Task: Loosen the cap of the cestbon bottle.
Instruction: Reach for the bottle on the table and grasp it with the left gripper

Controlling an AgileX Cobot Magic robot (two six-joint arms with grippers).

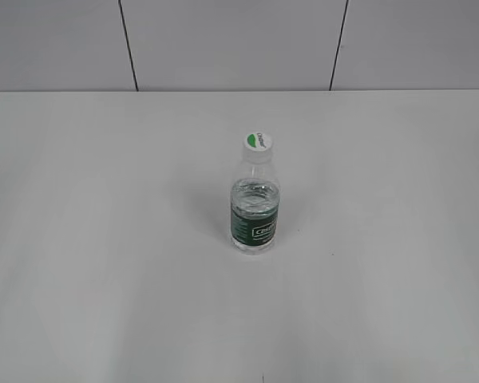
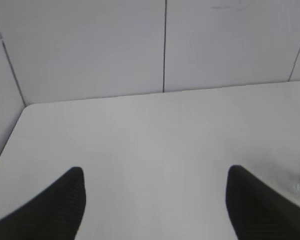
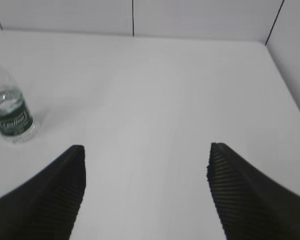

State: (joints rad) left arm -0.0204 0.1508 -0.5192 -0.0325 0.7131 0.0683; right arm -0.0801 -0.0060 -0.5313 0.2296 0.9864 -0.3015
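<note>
Nothing begun yet, judging by the layout. Cestbon bottle upright near the middle of the white table, white cap with its green leaf mark seated on the neck, no gap visible beneath it. No arm anywhere in the exterior view.

Left gripper: jaws spread wide, nothing between them but bare tabletop. Only a sliver of the bottle caught at the far right edge of the left wrist view, so off to the right of this gripper and slightly ahead, well apart from the fingers.

Right gripper: jaws likewise wide apart, empty. Bottle ahead and off to the left of it, green label band facing the camera, cap cut off by the top left corner of the right wrist view. Well apart from either ribbed finger.

Still to do, by this reading: everything. Bring one gripper in to clamp the bottle's body and steady it, close the other round the cap, then twist until loose. Clear thin plastic likely to flex under a hard squeeze.
</note>
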